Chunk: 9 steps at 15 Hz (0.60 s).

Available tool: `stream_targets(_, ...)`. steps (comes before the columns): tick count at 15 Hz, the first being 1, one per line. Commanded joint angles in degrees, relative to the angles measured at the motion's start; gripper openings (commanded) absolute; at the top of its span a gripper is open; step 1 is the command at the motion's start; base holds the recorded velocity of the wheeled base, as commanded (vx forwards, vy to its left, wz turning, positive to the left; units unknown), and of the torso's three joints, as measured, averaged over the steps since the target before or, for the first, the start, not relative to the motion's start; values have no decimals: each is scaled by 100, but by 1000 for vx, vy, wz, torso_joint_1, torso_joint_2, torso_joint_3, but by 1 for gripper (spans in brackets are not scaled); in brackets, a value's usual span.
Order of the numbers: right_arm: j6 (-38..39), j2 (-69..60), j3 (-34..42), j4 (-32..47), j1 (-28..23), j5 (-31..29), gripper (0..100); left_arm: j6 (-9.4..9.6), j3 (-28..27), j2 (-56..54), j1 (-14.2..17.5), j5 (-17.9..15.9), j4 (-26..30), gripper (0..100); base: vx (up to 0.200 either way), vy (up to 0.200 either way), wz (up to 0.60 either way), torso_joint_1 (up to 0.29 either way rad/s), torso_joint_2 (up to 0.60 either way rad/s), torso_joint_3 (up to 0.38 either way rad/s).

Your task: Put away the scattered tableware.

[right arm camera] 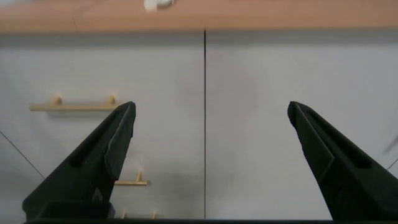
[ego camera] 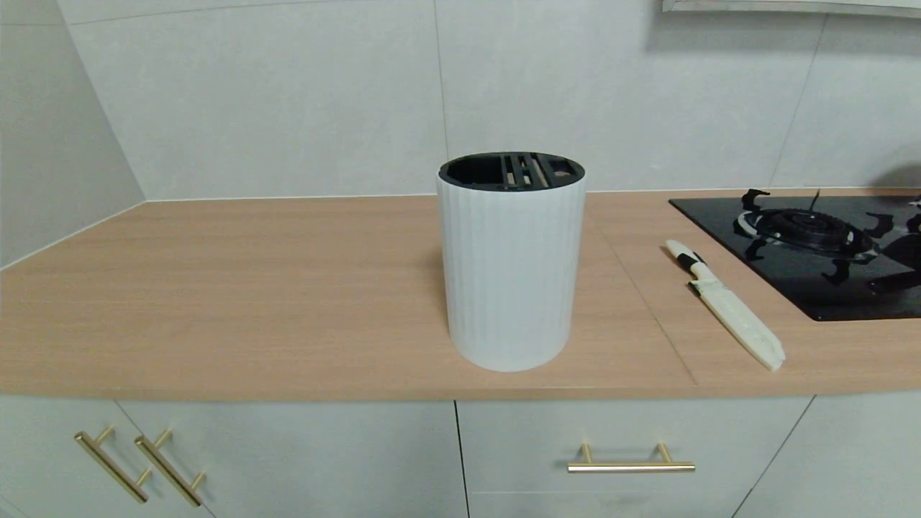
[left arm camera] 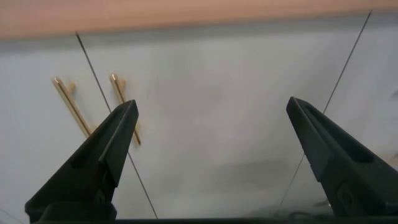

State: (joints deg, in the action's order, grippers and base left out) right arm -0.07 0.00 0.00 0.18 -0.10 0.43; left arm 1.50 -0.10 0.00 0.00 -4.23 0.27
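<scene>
A white ribbed cylindrical holder [ego camera: 511, 272] with a black slotted top stands upright in the middle of the wooden counter [ego camera: 252, 295]. To its right lies a white knife [ego camera: 727, 305] with a white-and-black handle, flat on the counter beside the stove, blade tip toward the front edge. My left gripper [left arm camera: 211, 112] is open, held low in front of the cabinet doors below the counter. My right gripper [right arm camera: 211, 112] is open too, also facing the cabinet fronts, with the knife's tip [right arm camera: 158, 4] just showing over the counter edge above.
A black gas hob [ego camera: 813, 248] with a burner grate occupies the counter's right end. A tiled wall runs behind. Below the counter are pale cabinet doors with brass handles [ego camera: 631, 465], [left arm camera: 71, 106], [right arm camera: 74, 106].
</scene>
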Motion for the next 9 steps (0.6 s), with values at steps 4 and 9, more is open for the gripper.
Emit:
stream_targets(4, -1, 9, 0, -1, 1, 1, 100, -1, 1, 0, 0, 1, 0, 100, 0, 0, 0, 194, -483, -290)
stream_targets(9, -1, 9, 0, -1, 1, 1, 100, -1, 1, 0, 0, 1, 0, 100, 0, 0, 0, 210, -499, -288)
